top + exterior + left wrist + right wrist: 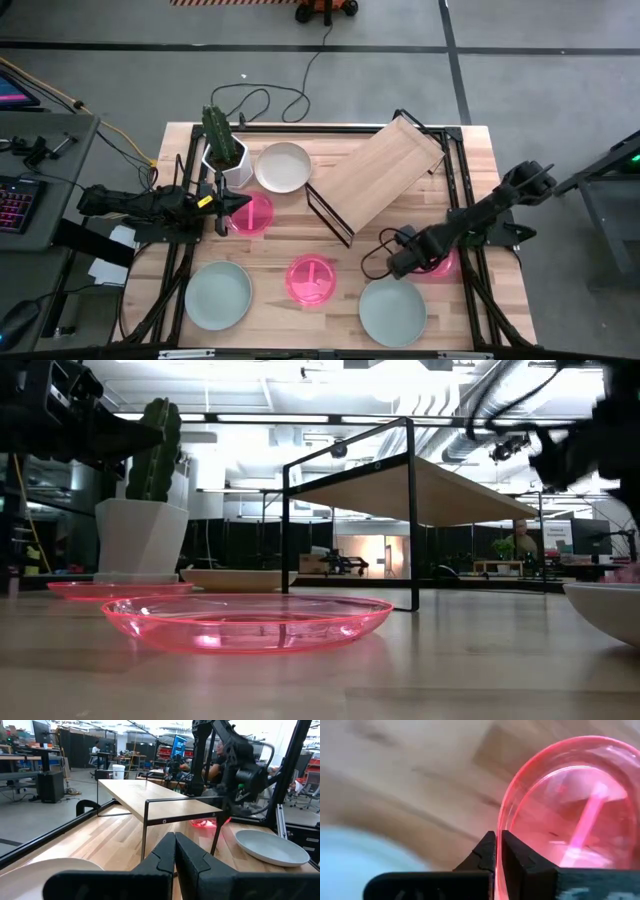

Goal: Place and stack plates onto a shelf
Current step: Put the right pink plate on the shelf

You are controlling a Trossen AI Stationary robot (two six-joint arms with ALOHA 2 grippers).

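Note:
My right gripper is shut on a translucent pink plate at the table's right near part, and my arm hides most of that plate in the high view. My left gripper is shut on nothing and hangs above the left edge of a second pink plate. A third pink plate lies flat at the near middle. The cream plate lies by the cactus. Two grey-green plates lie near the near edge. The plywood shelf stands slanted on its black frame, bare. My right gripper pinches the pink plate's rim between its two fingers, which come down on it from above, one inside the plate and one outside. The plate spreads away beyond the fingertips. Whether it is lifted clear of the table cannot be told.
A white pot with a green cactus stands at the far left, right behind my left gripper. Cables lie beyond the table's far edge. Black frame rails run along the table's sides. Bare wood shows between the shelf and the near plates.

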